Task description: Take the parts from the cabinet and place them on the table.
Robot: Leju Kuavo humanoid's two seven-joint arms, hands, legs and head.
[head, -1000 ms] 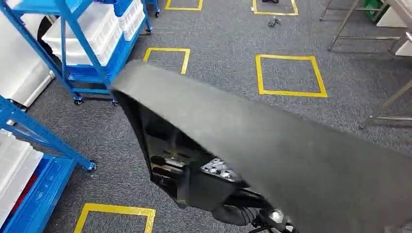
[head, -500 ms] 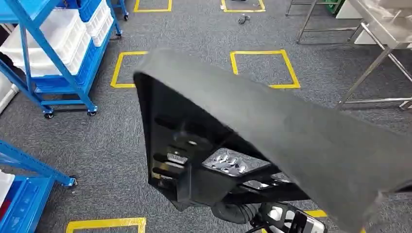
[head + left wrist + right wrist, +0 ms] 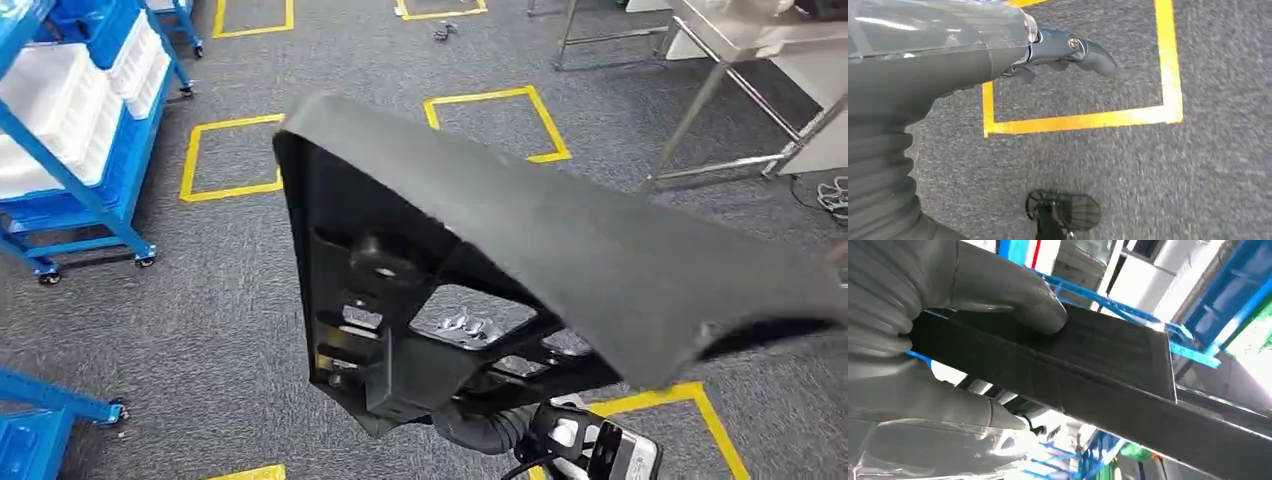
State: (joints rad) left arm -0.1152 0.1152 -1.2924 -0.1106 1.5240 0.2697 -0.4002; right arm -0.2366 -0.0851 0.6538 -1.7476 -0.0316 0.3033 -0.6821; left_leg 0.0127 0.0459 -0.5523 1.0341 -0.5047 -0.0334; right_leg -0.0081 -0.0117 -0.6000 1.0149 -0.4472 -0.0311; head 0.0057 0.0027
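Black part (image 3: 1098,365), clamped under the thumb of my right hand (image 3: 923,340); my left hand (image 3: 998,55) hangs empty above grey carpet (image 3: 1198,175), fingers loosely apart.

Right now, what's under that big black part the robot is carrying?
Under the big black part lies grey carpet with yellow tape squares. The part covers most of one square and the floor below it.

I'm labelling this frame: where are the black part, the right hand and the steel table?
black part (image 3: 560,250), head view, its broad top face.
right hand (image 3: 973,305), right wrist view, thumb pressed on the part.
steel table (image 3: 735,35), head view, its top's near edge.
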